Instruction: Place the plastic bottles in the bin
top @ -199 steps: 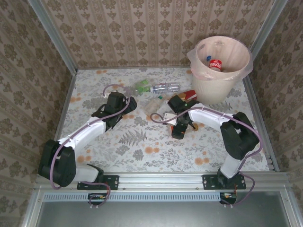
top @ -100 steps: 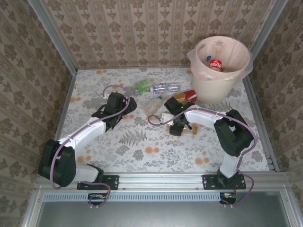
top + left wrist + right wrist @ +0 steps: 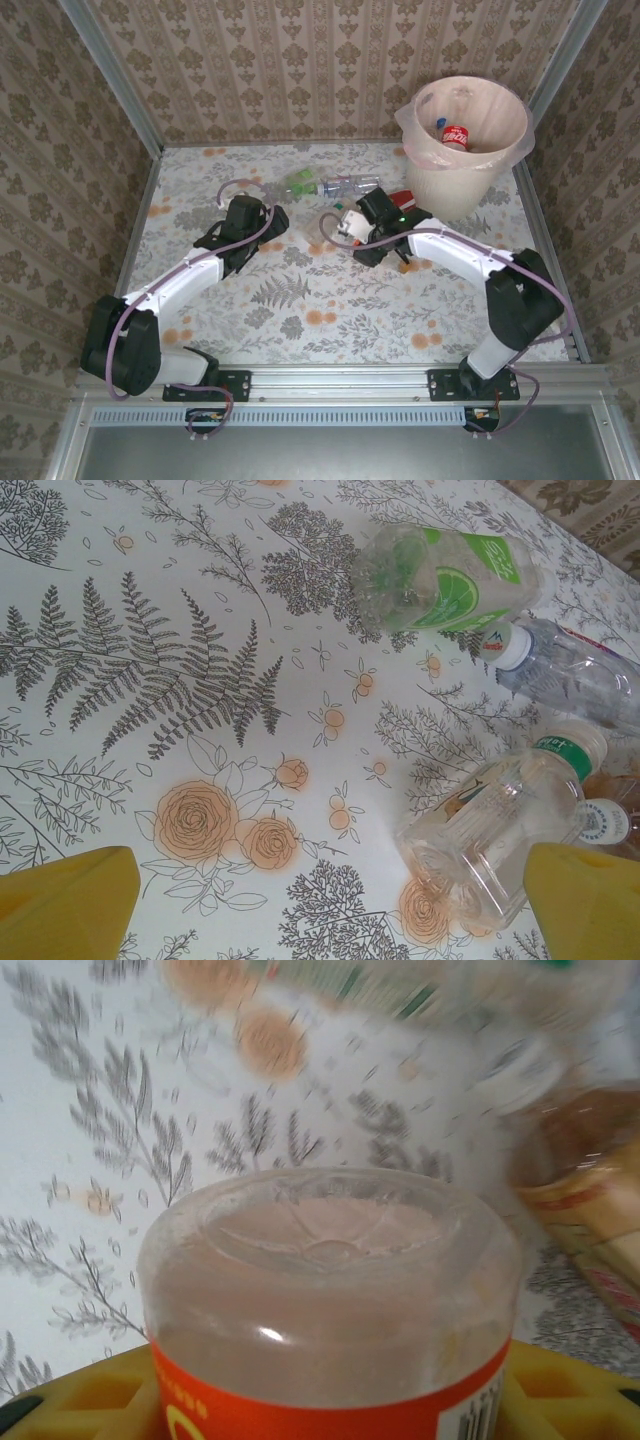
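Bright, even light; soft shadows; background behind bottle (image 3: 330,1290) blurred.

The bin (image 3: 470,190) stood in the far right corner of the table (image 3: 300,300), with bottles (image 3: 455,135) lying inside it. Left of the bin, near the far edge, one bottle (image 3: 300,183) lay with a second bottle (image 3: 352,184) to its right. A third bottle (image 3: 500,830) lay just in front of that pair. A fourth bottle (image 3: 330,1290) sat between the fingers of the right hand (image 3: 352,235), beside the third. The left hand (image 3: 245,222) sat further left, apart from them all.
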